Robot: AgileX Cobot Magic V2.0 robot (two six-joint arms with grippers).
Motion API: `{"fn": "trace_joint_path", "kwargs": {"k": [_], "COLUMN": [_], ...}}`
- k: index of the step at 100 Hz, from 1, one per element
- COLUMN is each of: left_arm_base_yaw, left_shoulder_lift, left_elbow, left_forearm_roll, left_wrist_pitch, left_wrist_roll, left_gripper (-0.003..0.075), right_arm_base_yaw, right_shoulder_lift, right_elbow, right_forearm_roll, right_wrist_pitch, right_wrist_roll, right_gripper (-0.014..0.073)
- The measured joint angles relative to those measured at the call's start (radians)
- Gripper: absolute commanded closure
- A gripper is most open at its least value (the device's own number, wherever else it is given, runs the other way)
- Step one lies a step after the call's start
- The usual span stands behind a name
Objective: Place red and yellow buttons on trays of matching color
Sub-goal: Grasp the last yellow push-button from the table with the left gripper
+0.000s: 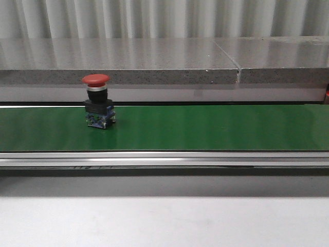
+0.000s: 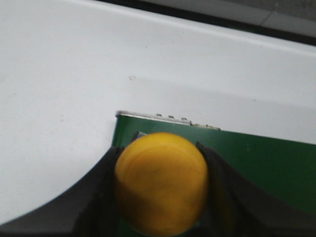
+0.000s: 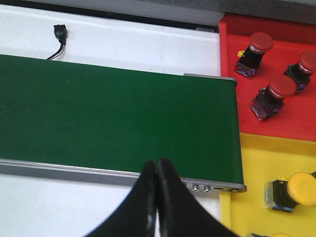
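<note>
A red button (image 1: 97, 100) with a mushroom cap stands upright on the green conveyor belt (image 1: 205, 126), left of centre in the front view; neither gripper shows there. My left gripper (image 2: 158, 148) is shut on a yellow button (image 2: 161, 182), held over the end of the belt (image 2: 261, 163). In the right wrist view my right gripper (image 3: 156, 163) is shut with nothing in it, at the belt's near rail. Beyond the belt's end lie a red tray (image 3: 276, 123) holding three red buttons (image 3: 276, 91) and a yellow tray (image 3: 256, 163) holding yellow buttons (image 3: 296, 190).
A white tabletop (image 2: 74, 98) surrounds the belt. A black cable plug (image 3: 60, 33) lies on the table beyond the belt. A grey stone ledge (image 1: 154, 62) runs behind the conveyor. A metal rail (image 1: 164, 159) edges the belt's front.
</note>
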Motion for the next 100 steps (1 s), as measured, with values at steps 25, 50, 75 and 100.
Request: {"fn": "trace_joint_path", "kwargs": {"k": [25,50,75,100], "left_arm_base_yaw": [-0.044,-0.048,-0.049,-0.065], "left_shoulder_lift": [0.011,0.071,0.119,0.125], "left_elbow": [0.11,0.114,0.112,0.097], "left_forearm_roll": [-0.002,-0.007,-0.024,-0.019], "left_wrist_pitch": [-0.064,-0.083,-0.08,-0.033], "left_wrist_roll": [0.002,0.002,0.002,0.006], "left_gripper": [0.074,0.0739,0.044,0.0062], "right_arm_base_yaw": [0.0,0.0,0.0,0.0], "right_shoulder_lift": [0.0,0.0,0.0,0.0], "right_elbow": [0.0,0.0,0.0,0.0], "right_forearm_roll": [0.0,0.0,0.0,0.0], "right_wrist_pitch": [0.0,0.0,0.0,0.0], "right_wrist_roll": [0.0,0.0,0.0,0.0], "right_gripper": [0.0662,0.0662,0.0662,0.0662]}}
